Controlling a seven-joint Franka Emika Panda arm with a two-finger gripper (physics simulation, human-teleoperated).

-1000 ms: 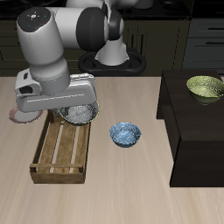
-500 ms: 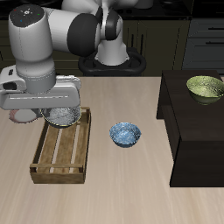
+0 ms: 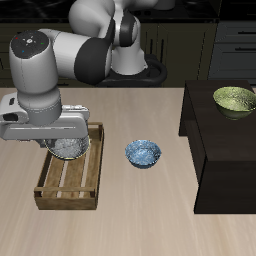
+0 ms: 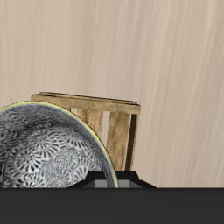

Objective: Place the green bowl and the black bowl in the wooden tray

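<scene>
Claw (image 3: 66,143) clamped on black bowl (image 3: 68,147), tilted, directly above far end of wooden tray (image 3: 60,192), long axis running near-far; green bowl (image 3: 234,99) well apart on dark side counter (image 3: 222,150).

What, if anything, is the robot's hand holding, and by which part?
The hand holds the black bowl by its rim, above the wooden tray.

Even, soft light from above; faint shadows beneath the patterned bowl (image 3: 143,153) on the table (image 3: 150,215). Renders are coarse, slightly pixelated, without glare.
</scene>
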